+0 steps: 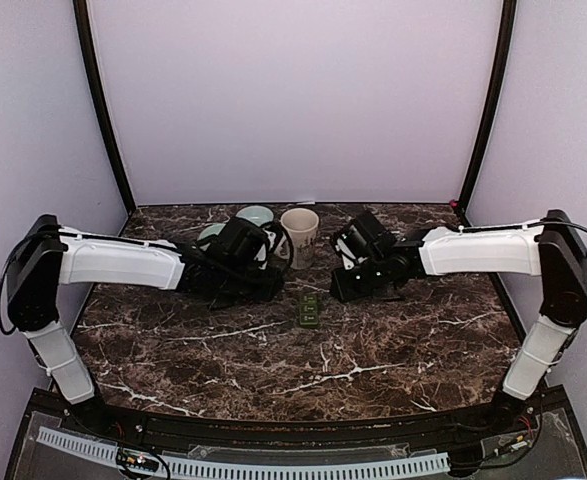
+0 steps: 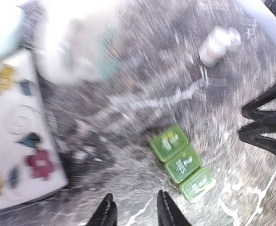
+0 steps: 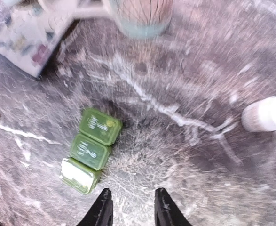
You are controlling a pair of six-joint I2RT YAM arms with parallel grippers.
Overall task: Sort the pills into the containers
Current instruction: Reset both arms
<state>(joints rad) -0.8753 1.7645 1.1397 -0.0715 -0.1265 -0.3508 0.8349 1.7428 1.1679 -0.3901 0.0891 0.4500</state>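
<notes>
A green strip of three containers (image 1: pixel 309 310) lies on the marble table between my two arms, its labelled lids up. In the left wrist view the containers (image 2: pixel 181 163) sit just right of and beyond my left gripper (image 2: pixel 135 210), which is open with only bare table between its fingers. The right wrist view puts the containers (image 3: pixel 90 150) left of my right gripper (image 3: pixel 130 208), also open and empty. A white pill bottle (image 2: pixel 218 43) stands upright farther off, and its end shows again (image 3: pixel 267 114). No loose pills show in these blurred views.
A beige cup (image 1: pixel 299 232) and pale bowls (image 1: pixel 256 215) stand behind the grippers. A white plate with coloured shapes (image 2: pixel 15 136) lies left of the left gripper. The right gripper's black fingers (image 2: pixel 264 122) reach in at the left wrist view's right edge.
</notes>
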